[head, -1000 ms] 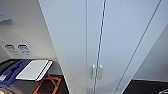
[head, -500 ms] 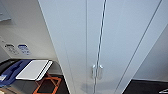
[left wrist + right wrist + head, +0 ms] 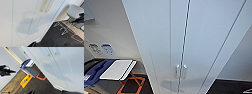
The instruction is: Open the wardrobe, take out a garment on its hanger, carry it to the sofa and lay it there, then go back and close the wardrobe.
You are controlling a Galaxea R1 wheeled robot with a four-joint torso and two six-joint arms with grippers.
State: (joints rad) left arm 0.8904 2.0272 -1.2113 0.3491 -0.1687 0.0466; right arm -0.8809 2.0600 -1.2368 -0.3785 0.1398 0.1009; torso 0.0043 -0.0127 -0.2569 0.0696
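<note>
The white wardrobe (image 3: 184, 37) stands close in front of me with both tall doors shut. Its pair of small white handles (image 3: 181, 71) sits on either side of the middle seam, low in the head view. The left wrist view looks along the doors (image 3: 28, 25) toward the same handles (image 3: 46, 5). The right wrist view takes in the wardrobe's lower front (image 3: 60, 65) and its base. The shut doors hide the garment and its hanger. Dark parts of my left gripper (image 3: 50, 46) and right gripper (image 3: 50, 93) show at the wrist pictures' edges.
Left of the wardrobe stands a bin with a blue and white lid (image 3: 114, 70) over an orange frame (image 3: 131, 85). A yellow board (image 3: 25, 81) lies on the floor beyond it. On the wardrobe's other side is a white chair (image 3: 73, 11) on thin legs, on dark carpet (image 3: 53, 38).
</note>
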